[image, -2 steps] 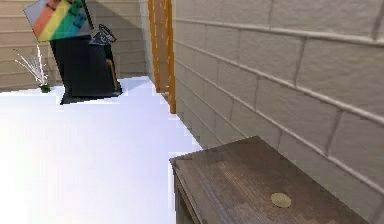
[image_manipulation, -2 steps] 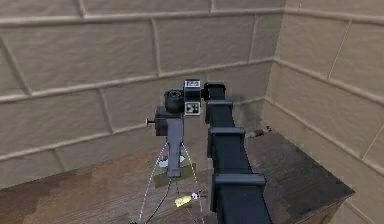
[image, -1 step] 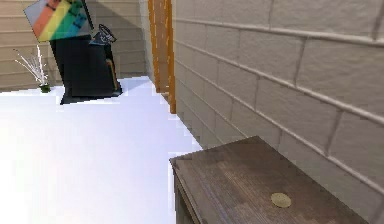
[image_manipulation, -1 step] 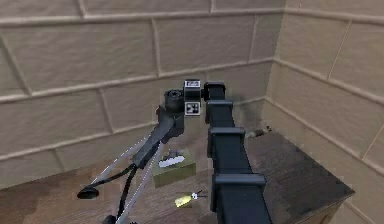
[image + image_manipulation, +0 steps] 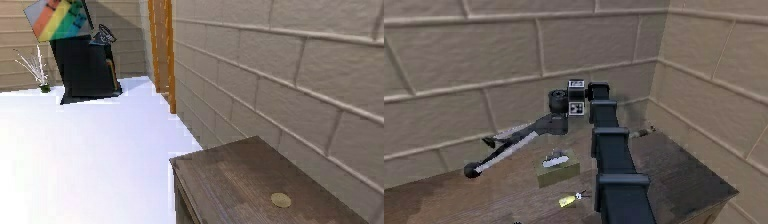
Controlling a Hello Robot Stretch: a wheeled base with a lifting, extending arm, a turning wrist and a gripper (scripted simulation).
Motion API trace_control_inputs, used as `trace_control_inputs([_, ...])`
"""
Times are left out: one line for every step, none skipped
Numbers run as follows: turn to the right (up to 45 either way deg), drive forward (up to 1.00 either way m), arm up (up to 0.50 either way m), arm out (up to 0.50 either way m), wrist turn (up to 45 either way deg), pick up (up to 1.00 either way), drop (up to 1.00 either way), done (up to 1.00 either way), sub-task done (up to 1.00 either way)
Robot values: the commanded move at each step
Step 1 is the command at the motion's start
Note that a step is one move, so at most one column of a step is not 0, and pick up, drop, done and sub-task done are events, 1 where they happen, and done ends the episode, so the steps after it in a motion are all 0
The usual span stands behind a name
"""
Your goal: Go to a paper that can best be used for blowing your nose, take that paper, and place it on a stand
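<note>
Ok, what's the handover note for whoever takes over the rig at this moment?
Gripper: reaches out over the wooden tabletop toward the brick wall and holds nothing.
Paper: a small olive box with pale paper on top, likely the tissues, sits on that tabletop just left of the arm.
Done: the robot has reached the paper.
Left: grasp it, find a stand, place it there.

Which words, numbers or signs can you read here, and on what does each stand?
None can be read.
The two white squares on the arm carry black marks, not letters.
The rainbow-coloured panel shows colour bands and dark marks too blurred to read.
Any print on the small olive box is too small to tell.
</note>
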Motion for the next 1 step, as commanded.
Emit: trace_control_inputs([0.0,0.0,0.0,0.0,45.0,0.0,0.0,0.0,0.0])
